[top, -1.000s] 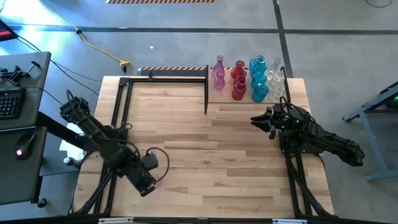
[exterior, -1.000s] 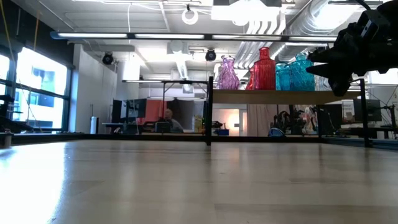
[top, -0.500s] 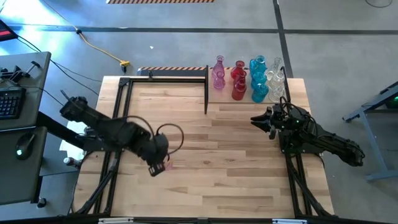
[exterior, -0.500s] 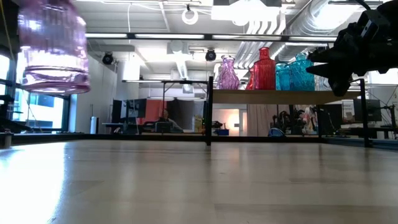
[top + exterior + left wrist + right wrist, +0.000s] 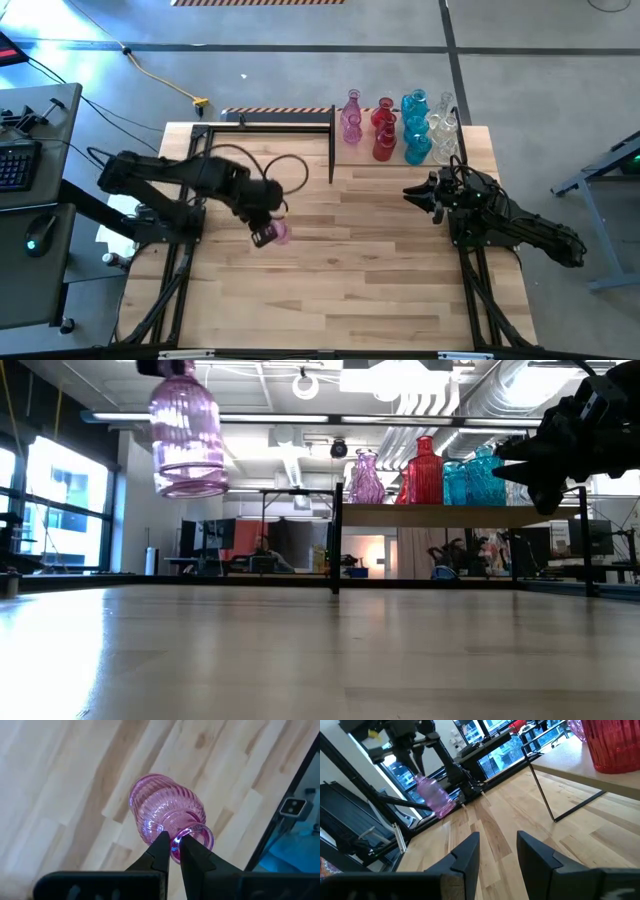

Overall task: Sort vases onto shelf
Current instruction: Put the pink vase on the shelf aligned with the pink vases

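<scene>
The left gripper (image 5: 268, 232) hangs over the left-centre of the planked wooden tabletop (image 5: 340, 270), its 2 dark fingers (image 5: 161, 851) pinching the rim of a pink glass vase (image 5: 162, 810). The vase is translucent and ribbed, with a rounded barrel body narrowing to a short neck and a flared round lip; the fingers clamp 1 side of that lip. In the low view the pink glass vase (image 5: 187, 432) hangs upright, well clear of the tabletop, and the gripper above it is cut off by the picture's top edge.

At the far right stands the shelf (image 5: 440, 514), a pale wood board carried on thin black metal bars. On it the other vases are crowded together by colour: a pink fluted vase (image 5: 351, 117), red vases (image 5: 384, 128), turquoise-blue vases (image 5: 416, 128) and clear vases (image 5: 444, 125). The clear ones are hard to separate from one another, and the exact count in each group cannot be made out.

The right gripper (image 5: 422, 198) waits at the right side of the table, just near of the shelf, fingers (image 5: 465, 853) slightly spread and holding nothing. In the low view its dark bulk hides the shelf's right end.
</scene>
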Robot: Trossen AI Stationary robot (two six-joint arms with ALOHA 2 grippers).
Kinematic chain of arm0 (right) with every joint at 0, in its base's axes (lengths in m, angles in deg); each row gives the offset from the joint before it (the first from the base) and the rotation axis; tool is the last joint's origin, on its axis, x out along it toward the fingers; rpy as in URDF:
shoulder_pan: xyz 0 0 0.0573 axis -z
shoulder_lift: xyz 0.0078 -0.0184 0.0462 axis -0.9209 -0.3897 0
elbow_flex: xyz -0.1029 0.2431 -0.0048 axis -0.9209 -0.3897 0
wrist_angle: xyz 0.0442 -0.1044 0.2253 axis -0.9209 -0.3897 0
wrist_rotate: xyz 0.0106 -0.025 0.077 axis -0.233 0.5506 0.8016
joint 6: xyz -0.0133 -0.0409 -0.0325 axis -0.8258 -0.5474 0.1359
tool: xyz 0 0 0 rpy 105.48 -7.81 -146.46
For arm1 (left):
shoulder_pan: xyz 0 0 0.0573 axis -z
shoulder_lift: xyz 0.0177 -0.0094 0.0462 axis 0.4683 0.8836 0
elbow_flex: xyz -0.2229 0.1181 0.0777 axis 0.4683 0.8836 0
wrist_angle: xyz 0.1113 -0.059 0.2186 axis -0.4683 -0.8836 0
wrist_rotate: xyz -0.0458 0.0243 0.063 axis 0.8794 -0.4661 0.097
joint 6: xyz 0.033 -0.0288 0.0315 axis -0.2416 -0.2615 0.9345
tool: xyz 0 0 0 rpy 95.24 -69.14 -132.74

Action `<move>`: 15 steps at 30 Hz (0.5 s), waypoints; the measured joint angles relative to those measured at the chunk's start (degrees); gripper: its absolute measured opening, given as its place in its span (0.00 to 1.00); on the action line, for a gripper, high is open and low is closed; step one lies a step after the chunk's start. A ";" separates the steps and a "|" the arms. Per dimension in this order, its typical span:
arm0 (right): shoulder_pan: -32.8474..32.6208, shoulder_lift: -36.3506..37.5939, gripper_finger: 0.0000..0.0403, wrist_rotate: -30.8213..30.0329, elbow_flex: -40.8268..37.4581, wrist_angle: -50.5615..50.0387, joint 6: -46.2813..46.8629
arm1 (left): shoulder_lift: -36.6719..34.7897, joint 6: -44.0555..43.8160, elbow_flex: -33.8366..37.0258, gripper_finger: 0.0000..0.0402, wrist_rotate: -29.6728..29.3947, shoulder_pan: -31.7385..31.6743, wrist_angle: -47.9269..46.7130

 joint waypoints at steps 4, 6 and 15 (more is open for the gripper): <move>0.01 0.00 0.27 0.00 -0.02 0.00 0.01 | 0.00 3.67 -1.50 0.04 0.13 -3.57 0.02; 0.02 0.00 0.27 0.00 0.00 0.00 0.00 | 0.00 5.25 -2.00 0.04 0.94 -5.25 0.04; 0.00 0.00 0.27 0.00 -0.02 0.00 0.02 | 0.00 9.69 -2.33 0.04 3.28 -11.41 0.10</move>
